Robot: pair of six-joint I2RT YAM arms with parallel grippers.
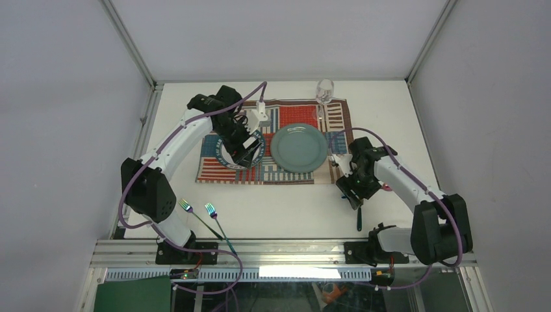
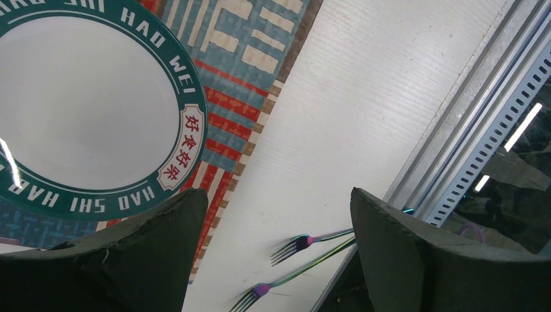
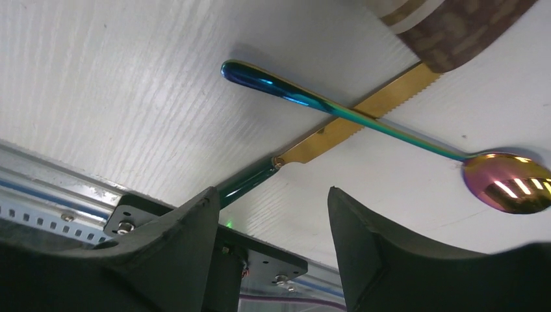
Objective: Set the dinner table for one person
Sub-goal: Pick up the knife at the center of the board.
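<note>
The white tabletop (image 1: 292, 214) fills the floor of the enclosure, and a striped red-blue-white placemat (image 1: 334, 117) lies at its far middle. On the placemat a plain teal dinner plate (image 1: 299, 148) sits right of centre. A smaller white plate with a lettered teal rim (image 2: 84, 104) sits on the placemat's left half. A wine glass (image 1: 324, 91) stands upright at the placemat's far right corner.

The left pincer (image 2: 276, 208) hangs over the small plate, released, with nothing between its fingers. Two iridescent forks (image 2: 295, 246) lie side by side off the placemat's near left corner.

The right pincer (image 3: 271, 195) is off the placemat's near right corner, also released and empty. Below it a gold serrated knife (image 3: 338, 127) points its blade at that corner. An iridescent spoon (image 3: 507, 182) lies with its handle crossed over the blade.
</note>
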